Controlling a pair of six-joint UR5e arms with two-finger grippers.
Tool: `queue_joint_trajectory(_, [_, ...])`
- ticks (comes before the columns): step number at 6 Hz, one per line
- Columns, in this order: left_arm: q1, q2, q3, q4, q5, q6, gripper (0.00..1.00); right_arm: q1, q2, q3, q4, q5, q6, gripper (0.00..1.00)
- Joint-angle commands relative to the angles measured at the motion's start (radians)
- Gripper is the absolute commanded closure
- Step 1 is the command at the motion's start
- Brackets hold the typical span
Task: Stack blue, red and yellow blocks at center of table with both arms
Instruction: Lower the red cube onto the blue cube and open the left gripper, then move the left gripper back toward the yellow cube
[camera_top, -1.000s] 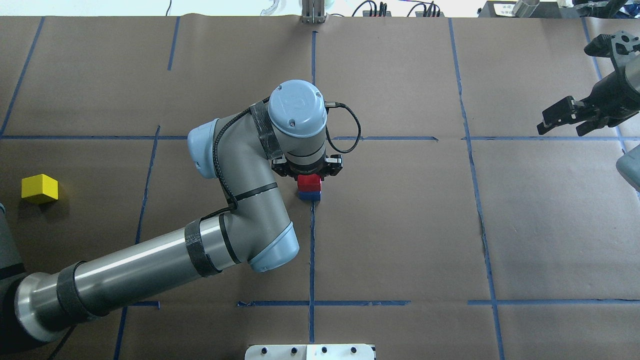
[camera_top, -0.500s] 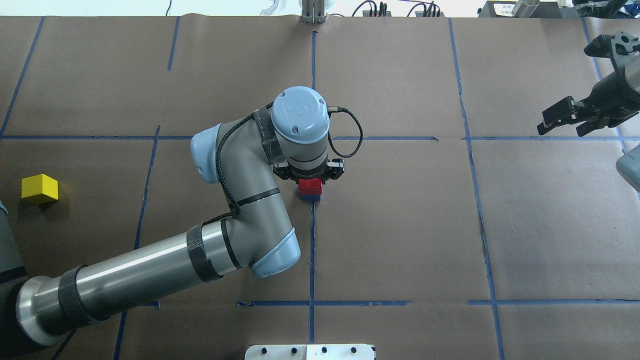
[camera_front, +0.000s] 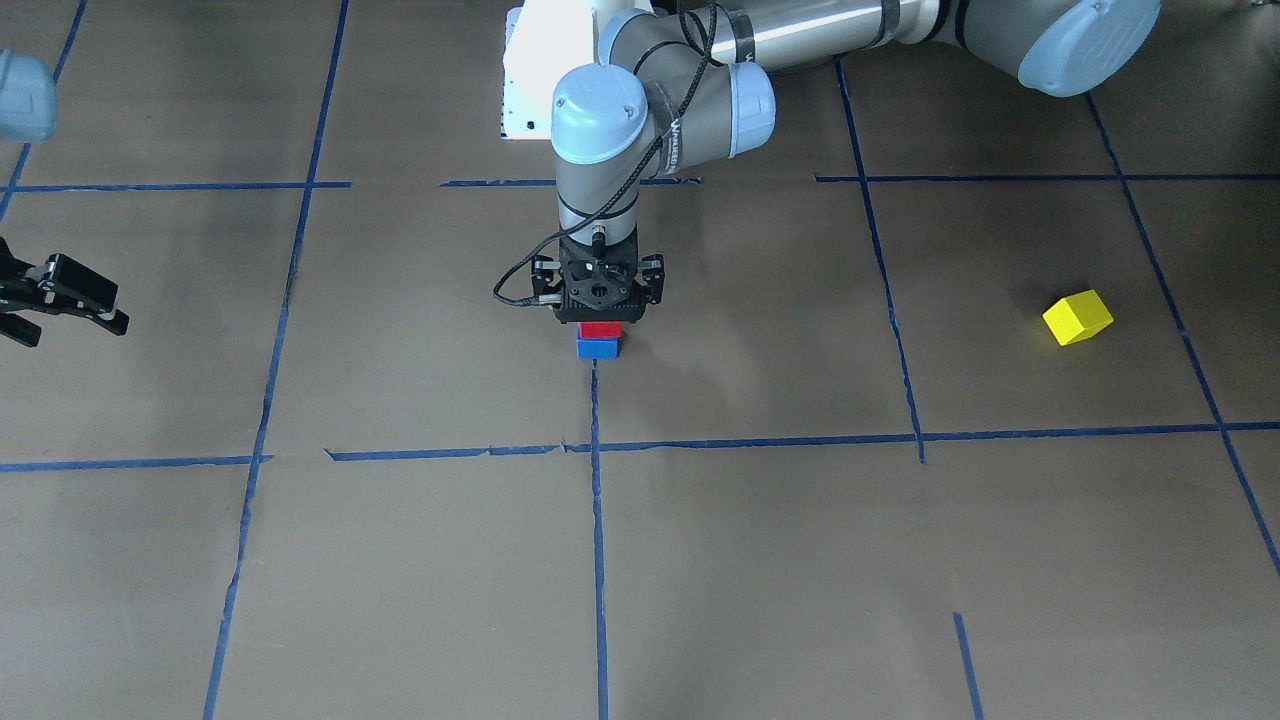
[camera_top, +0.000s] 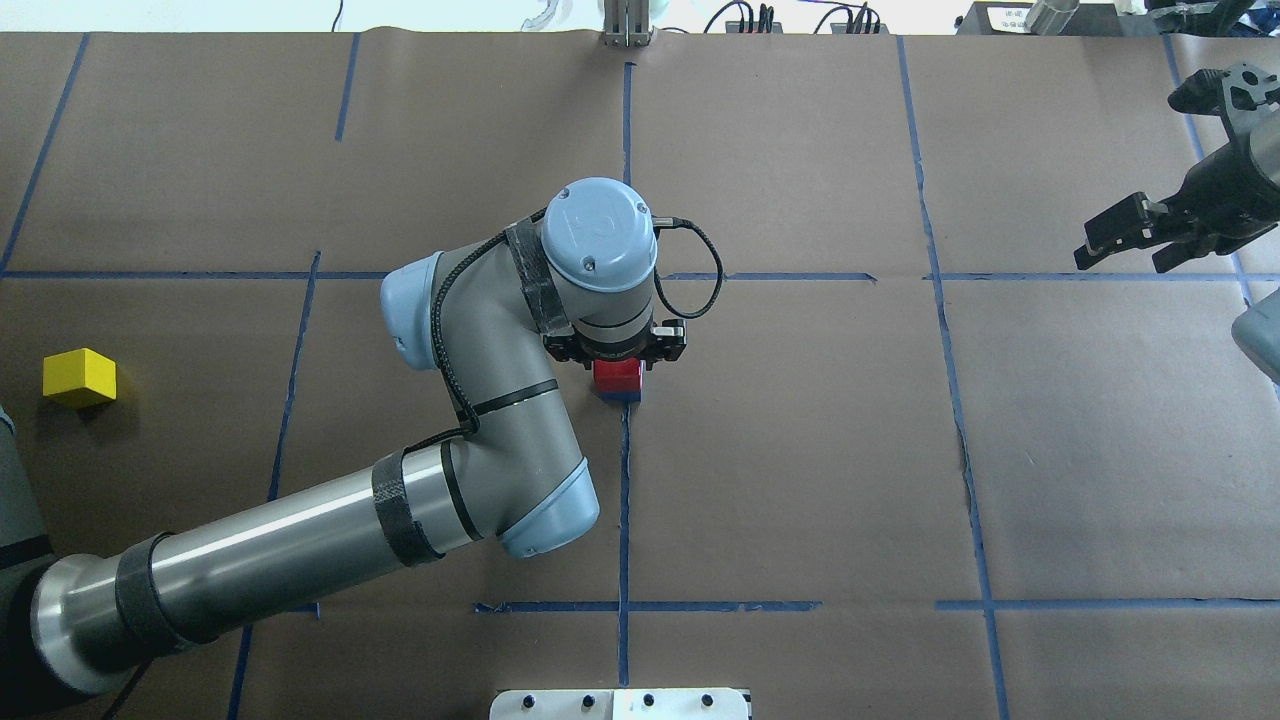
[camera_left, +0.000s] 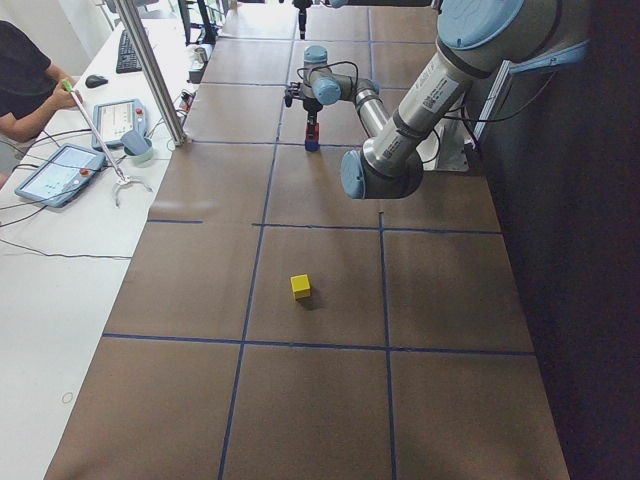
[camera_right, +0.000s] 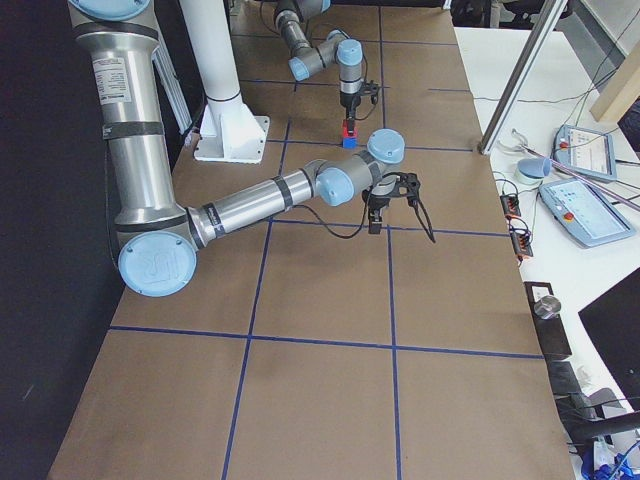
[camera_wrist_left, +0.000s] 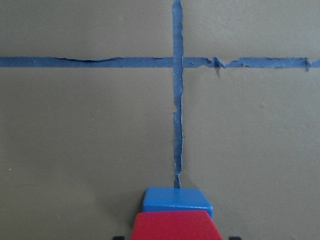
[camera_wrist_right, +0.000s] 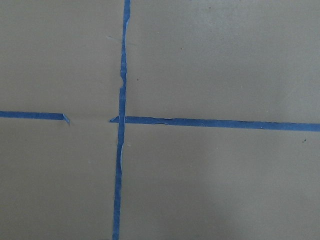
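Observation:
My left gripper (camera_top: 617, 362) is opening at the red block (camera_top: 617, 373) at the table's center. The red block sits on or just above the blue block (camera_top: 620, 395); I cannot tell whether they touch. The front view shows red (camera_front: 600, 329) over blue (camera_front: 598, 348) under the gripper (camera_front: 600, 322). The left wrist view shows the red block (camera_wrist_left: 177, 226) with the blue block (camera_wrist_left: 176, 201) below it. The yellow block (camera_top: 79, 377) lies alone at the far left, on the right in the front view (camera_front: 1077, 317). My right gripper (camera_top: 1130, 243) is open and empty at the far right.
Brown paper with blue tape grid lines (camera_top: 624, 500) covers the table. A white base plate (camera_top: 620, 703) sits at the near edge. The right wrist view shows only paper and a tape crossing (camera_wrist_right: 120, 119). An operator's table with tablets (camera_left: 60, 170) stands beyond the far side.
My left gripper has opened further, with the red block on or just above the blue block, of which less now shows. The right arm and the yellow block have not moved.

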Motion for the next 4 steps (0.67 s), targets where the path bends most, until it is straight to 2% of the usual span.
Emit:
queue_joint_trajectory(1, [-0.004,0.009,-0.108,0.003,0.007,-0.007,0.0,0.0,0.0,0.002,0.0,0.0,0.002,0.0])
queue_joint_trajectory(2, [-0.022,0.019,-0.177,0.055,0.007,-0.005,0.0,0.002,0.0,0.004,0.0,0.0,0.002,0.0])
queue_joint_trajectory(3, [-0.062,0.088,-0.263,0.095,0.004,0.008,0.0,0.002,0.0,0.007,0.0,0.002,0.0,0.0])
queue_joint_trajectory(4, [-0.103,0.223,-0.39,0.095,0.0,0.145,0.0,0.002,-0.002,0.009,0.0,0.005,-0.002,0.0])
